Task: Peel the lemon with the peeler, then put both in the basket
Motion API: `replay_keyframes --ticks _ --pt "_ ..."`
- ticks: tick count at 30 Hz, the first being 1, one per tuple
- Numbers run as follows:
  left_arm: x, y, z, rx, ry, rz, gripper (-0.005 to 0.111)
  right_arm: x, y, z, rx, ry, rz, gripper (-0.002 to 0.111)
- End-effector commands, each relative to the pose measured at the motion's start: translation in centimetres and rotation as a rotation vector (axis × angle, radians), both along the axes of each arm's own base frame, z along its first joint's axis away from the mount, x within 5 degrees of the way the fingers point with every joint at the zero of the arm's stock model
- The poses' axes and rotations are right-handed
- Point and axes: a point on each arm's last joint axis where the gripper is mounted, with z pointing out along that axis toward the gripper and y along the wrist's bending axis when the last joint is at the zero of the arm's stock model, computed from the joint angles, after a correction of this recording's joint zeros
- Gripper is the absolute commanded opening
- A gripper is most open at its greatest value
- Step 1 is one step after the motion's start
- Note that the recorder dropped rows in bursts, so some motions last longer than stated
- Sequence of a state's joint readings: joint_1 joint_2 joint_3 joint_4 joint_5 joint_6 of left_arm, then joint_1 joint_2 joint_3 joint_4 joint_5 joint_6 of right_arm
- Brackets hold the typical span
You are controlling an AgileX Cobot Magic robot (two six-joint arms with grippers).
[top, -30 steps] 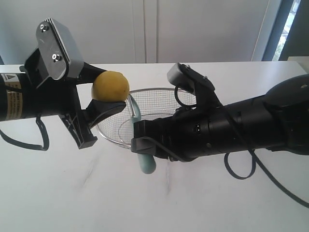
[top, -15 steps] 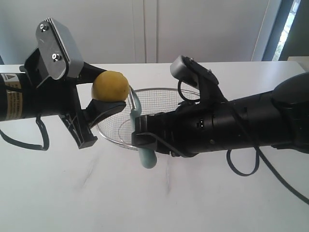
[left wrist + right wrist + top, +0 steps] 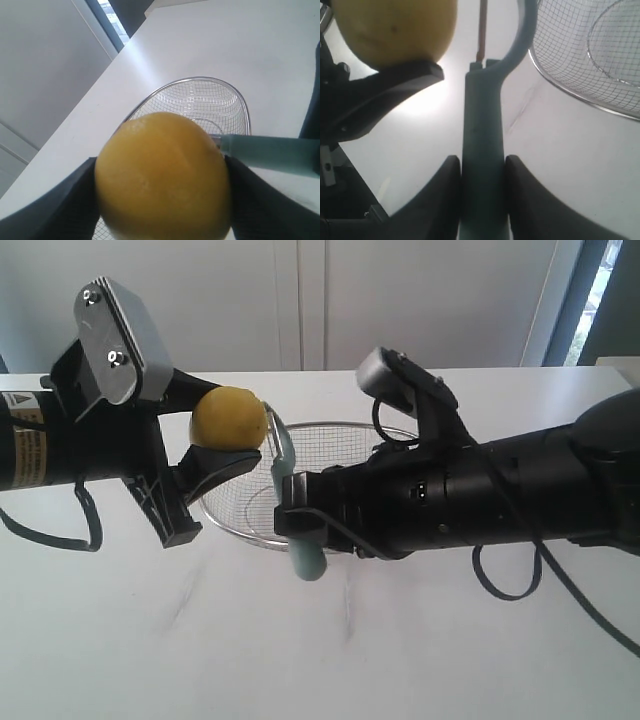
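The yellow lemon hangs above the white table, and my left gripper is shut on it, one black finger on each side. It fills the lower middle of the left wrist view. My right gripper is shut on the teal handle of the peeler, which stands nearly upright. The peeler's curved head reaches up to the lemon's right side, touching it or nearly so. In the right wrist view the handle runs between both fingers, with the lemon beside the blade. Behind both sits the wire-mesh basket.
The basket holds nothing and rests on the white table, just behind and below the two grippers. The right arm's black body stretches across the basket's right side. A wall and a window edge lie beyond the table.
My right gripper has lifted the peeler and moved its head up along the lemon's right side. The left gripper and the lemon have stayed still.
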State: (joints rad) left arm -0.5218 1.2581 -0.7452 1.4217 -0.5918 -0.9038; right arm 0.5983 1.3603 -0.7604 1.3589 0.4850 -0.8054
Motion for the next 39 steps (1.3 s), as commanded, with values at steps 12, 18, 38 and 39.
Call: replay_keyframes --ticks 12,18,38,39 --pt "-0.2 0.1 0.4 -0.015 -0.003 0.001 0.000 -1.9 -1.8 4.4 0.058 -0.188 -0.019 0.000" --pt "-0.2 0.1 0.4 -0.015 -0.003 0.001 0.000 -4.1 -3.6 7.1 0.053 -0.323 -0.014 0.000" --pt "-0.1 0.1 0.3 -0.013 -0.003 0.003 0.000 1.6 -5.0 0.4 -0.321 -0.172 -0.177 0.000" --pt "-0.1 0.1 0.4 -0.014 -0.003 0.002 0.000 2.0 -4.7 -0.4 -0.322 -0.137 -0.177 0.000"
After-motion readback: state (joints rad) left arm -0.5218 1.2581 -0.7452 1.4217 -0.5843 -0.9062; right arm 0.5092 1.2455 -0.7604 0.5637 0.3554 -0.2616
